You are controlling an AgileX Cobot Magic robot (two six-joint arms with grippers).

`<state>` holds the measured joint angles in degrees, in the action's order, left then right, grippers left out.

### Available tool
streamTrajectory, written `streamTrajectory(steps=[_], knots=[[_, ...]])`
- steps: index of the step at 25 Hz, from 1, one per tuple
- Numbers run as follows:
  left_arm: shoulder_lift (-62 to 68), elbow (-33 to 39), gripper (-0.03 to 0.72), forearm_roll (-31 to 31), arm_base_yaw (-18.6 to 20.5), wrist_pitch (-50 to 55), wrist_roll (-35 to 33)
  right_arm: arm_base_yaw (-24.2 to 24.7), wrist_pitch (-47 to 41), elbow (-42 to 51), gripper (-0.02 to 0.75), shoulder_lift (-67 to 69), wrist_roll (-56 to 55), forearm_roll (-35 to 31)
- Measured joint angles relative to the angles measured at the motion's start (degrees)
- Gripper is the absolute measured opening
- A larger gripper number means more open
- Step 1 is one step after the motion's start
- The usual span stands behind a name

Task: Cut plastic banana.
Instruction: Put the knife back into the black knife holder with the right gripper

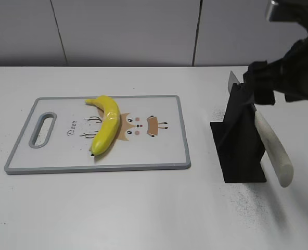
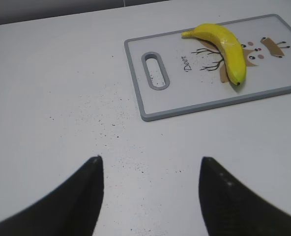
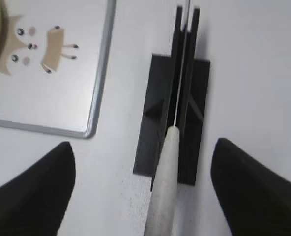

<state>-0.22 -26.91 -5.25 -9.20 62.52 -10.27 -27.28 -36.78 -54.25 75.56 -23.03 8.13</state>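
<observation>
The plastic banana (image 1: 106, 124) lies on the white cutting board (image 1: 60, 151), near its middle; it also shows in the left wrist view (image 2: 228, 46). A knife with a pale handle (image 1: 272, 148) sits slotted in a black stand (image 1: 240, 140) to the right of the board. My right gripper (image 3: 143, 152) is open above the knife handle (image 3: 166, 187), with a finger on each side and not touching it. My left gripper (image 2: 150, 164) is open and empty over bare table, in front of the board's left end; it is out of the exterior view.
The cutting board has a grey rim and a handle slot (image 1: 42, 129) at its left end. Dark specks dot the table around the stand and near the left gripper. A grey panelled wall (image 1: 128, 31) runs along the back.
</observation>
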Motion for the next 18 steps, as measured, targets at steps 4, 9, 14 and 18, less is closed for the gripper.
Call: streamTrajectory(steps=[4,9,14,18], knots=[[0.0,0.0,0.564,0.0,0.0,0.0,0.0,0.0,0.3,-0.8,0.645,-4.9,7.3,0.0],[0.0,0.0,0.56,0.0,0.0,0.0,0.0,0.0,-3.6,-0.8,0.632,-13.3,13.6,-1.2],[0.0,0.0,0.559,0.0,0.0,0.0,0.0,0.0,-6.4,3.9,0.613,-22.1,21.7,-7.0],[0.0,0.0,0.559,-0.1,0.0,0.0,0.0,0.0,-7.3,10.7,0.599,-29.9,23.8,-8.1]])
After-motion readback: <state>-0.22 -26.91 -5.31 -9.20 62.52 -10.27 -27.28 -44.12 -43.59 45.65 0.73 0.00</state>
